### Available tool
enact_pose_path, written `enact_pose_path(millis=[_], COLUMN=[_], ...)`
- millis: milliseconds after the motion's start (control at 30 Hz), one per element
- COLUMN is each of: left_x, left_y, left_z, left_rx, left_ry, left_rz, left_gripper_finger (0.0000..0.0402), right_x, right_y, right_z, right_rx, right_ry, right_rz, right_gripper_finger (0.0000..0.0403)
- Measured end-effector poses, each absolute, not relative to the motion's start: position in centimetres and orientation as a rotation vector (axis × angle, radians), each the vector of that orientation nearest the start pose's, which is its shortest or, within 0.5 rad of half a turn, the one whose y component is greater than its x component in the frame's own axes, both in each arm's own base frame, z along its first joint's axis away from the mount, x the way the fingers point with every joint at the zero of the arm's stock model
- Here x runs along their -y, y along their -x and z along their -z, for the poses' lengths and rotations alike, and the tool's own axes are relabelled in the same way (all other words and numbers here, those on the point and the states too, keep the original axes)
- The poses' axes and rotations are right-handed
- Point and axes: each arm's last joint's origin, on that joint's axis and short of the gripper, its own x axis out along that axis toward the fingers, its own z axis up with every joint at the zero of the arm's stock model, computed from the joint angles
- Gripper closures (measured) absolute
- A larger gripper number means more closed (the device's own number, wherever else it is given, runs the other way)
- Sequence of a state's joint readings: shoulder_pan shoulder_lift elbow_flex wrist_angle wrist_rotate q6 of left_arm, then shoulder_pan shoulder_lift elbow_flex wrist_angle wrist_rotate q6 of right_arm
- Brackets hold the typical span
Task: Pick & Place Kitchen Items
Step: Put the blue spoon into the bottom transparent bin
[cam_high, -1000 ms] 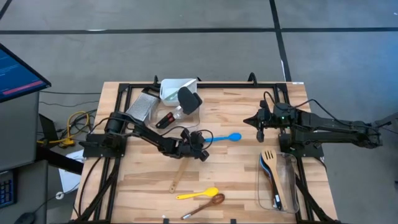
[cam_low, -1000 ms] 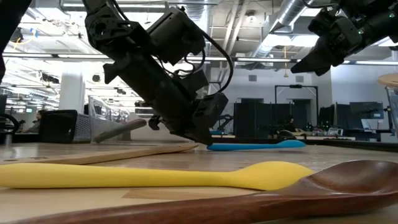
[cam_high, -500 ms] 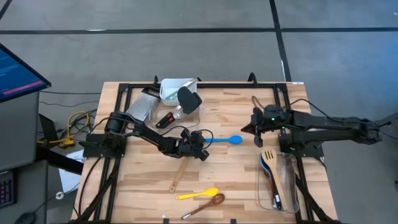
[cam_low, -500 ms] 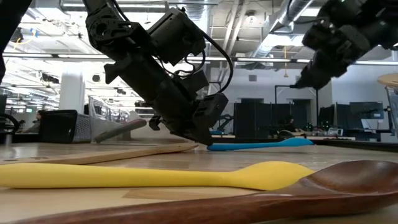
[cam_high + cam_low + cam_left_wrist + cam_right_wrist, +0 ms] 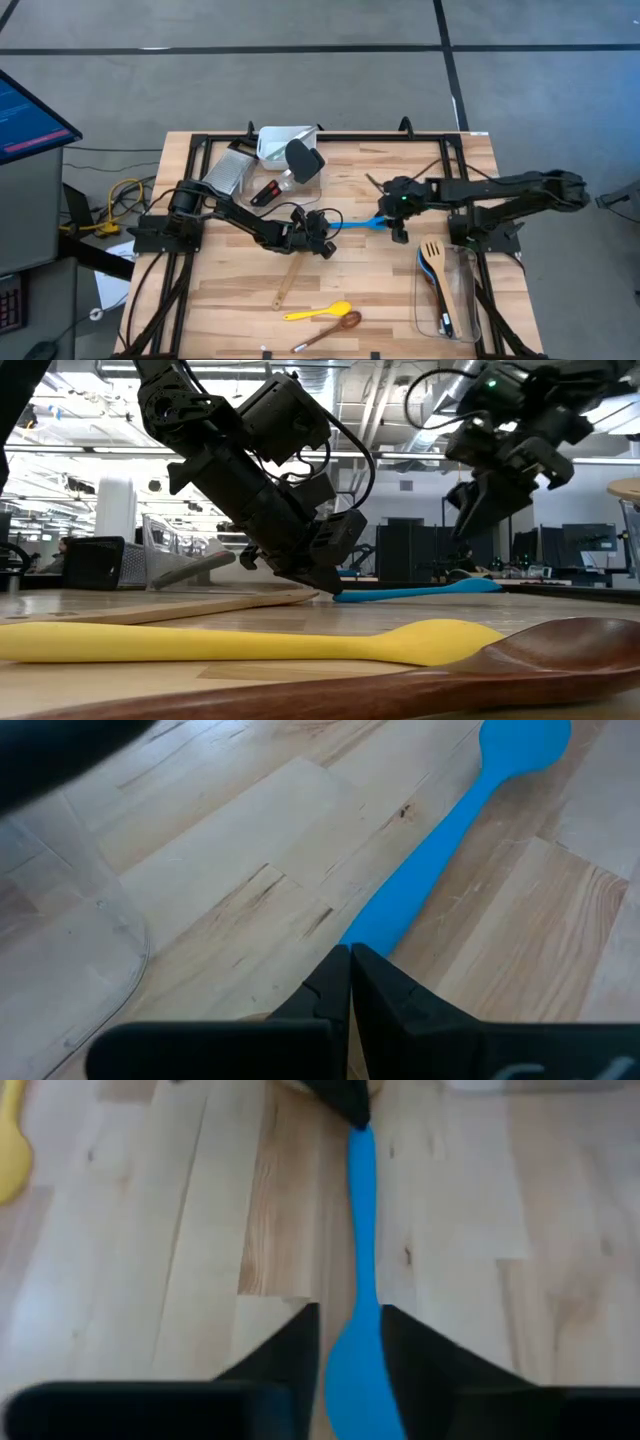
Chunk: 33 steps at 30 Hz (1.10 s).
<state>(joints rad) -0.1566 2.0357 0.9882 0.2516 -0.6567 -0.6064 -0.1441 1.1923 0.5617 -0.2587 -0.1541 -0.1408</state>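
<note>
A blue silicone spoon [image 5: 362, 223] lies flat on the wooden table, with its bowl toward the table's right. My left gripper [image 5: 327, 228] is shut, and its tip is at the spoon's handle end; it also shows in the low view [image 5: 328, 590]. My right gripper [image 5: 390, 220] is open above the spoon's bowl end. In the right wrist view [image 5: 345, 1345] its fingers stand on either side of the blue bowl [image 5: 350, 1380]. In the low view [image 5: 468, 525] it hangs above the spoon [image 5: 420, 593] and does not touch it. My left gripper has its shut fingertips [image 5: 350, 965] on the free end of the blue spoon's handle [image 5: 368, 932]. The fingers slant down from the table's left and lie along the handle. The spoon lies flat on the table. I cannot tell whether the handle end is pinched.
A wooden spatula [image 5: 290, 280], a yellow spoon [image 5: 318, 312] and a dark wooden spoon [image 5: 330, 328] lie near the front edge. A clear tub [image 5: 462, 312] at the right holds a slotted turner and other utensils. A far tub [image 5: 275, 148], a black spatula and a grater [image 5: 228, 172] stand at the back left.
My right gripper has gone toward the table's left and near edges and down, from beside the table's right frame until it is over the blue spoon's bowl.
</note>
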Motion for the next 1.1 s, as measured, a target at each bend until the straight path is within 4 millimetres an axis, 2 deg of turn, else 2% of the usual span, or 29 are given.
enact_pose_path(millis=[233, 300, 400, 667, 767, 967, 1100], left_x=[4.1, 4.1, 4.1, 4.1, 4.1, 4.1, 4.1], left_y=[-37.4, -37.4, -37.4, -37.4, -37.4, -37.4, -37.4], left_z=[-9.2, -9.2, -9.2, -9.2, -9.2, -9.2, -9.2], left_rx=[-0.563, -0.564, -0.564, -0.565, -0.566, -0.567, -0.567], left_ry=[0.249, 0.249, 0.249, 0.248, 0.248, 0.248, 0.247], left_rz=[-0.671, -0.671, -0.671, -0.671, -0.671, -0.672, -0.672], left_gripper_finger=[0.0400, 0.0400, 0.0400, 0.0400, 0.0400, 0.0400, 0.0400], right_x=[2.9, 3.1, 3.3, 3.7, 3.7, 3.7, 3.7], right_y=[-23.6, -24.2, -25.1, -27.5, -27.7, -28.1, -28.1], right_z=[-15.5, -14.8, -14.1, -13.5, -12.7, -11.7, -12.2], right_rx=[-1.007, -1.042, -1.074, -1.102, -1.153, -1.194, -1.168], right_ry=[-0.015, 0.005, 0.025, 0.051, 0.044, 0.038, 0.044], right_rz=[-0.077, -0.069, -0.047, -0.052, -0.058, -0.063, -0.061], right_gripper_finger=[0.0167, 0.0149, 0.0144, 0.0155, 0.0170, 0.0232, 0.0295])
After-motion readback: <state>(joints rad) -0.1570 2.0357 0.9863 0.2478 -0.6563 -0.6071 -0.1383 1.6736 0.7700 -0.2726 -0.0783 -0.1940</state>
